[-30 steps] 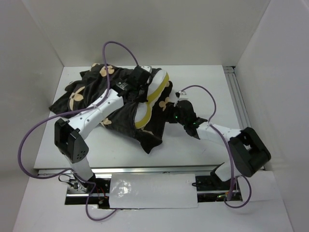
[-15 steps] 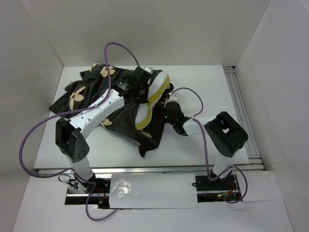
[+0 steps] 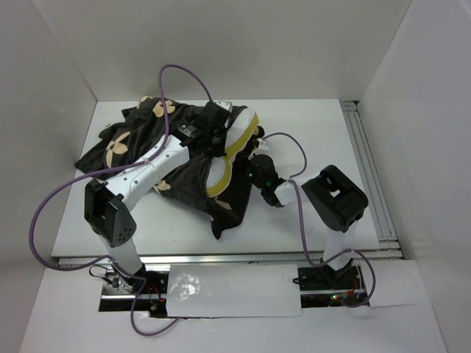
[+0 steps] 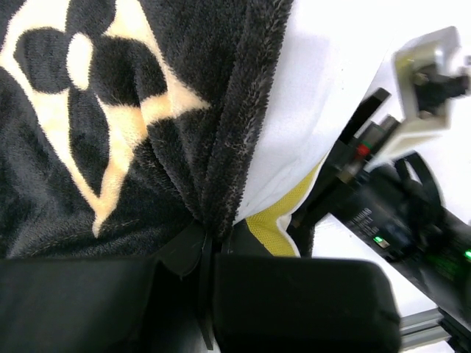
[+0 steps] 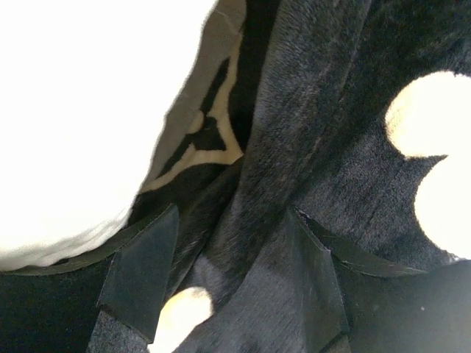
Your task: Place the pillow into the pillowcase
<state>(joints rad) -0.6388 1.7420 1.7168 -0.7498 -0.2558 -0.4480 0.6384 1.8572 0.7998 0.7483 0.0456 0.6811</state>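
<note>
The dark pillowcase (image 3: 125, 140) with tan flowers lies crumpled across the left and middle of the table. The white pillow (image 3: 237, 136) with yellow piping sticks out of its right-hand opening, partly covered. My left gripper (image 3: 218, 125) is over the opening's far edge. In the left wrist view it (image 4: 206, 246) is shut on a pinched fold of the pillowcase (image 4: 110, 110), beside the pillow (image 4: 309, 95). My right gripper (image 3: 254, 163) is pressed against the near right side. Its jaws (image 5: 228, 276) stand open with a plush fold of pillowcase (image 5: 353, 88) between them, the pillow (image 5: 73, 110) at upper left.
The white table (image 3: 316, 132) is boxed in by white walls at the back and both sides. A metal rail (image 3: 366, 169) runs along its right edge. A purple cable (image 3: 176, 70) loops above the left arm, and the right arm's elbow (image 3: 335, 198) is folded close to its base.
My right arm has folded up, its elbow swinging left and slightly toward the back wall. Its gripper has pushed left into the pillowcase and its jaws have widened. The left gripper has kept its hold.
</note>
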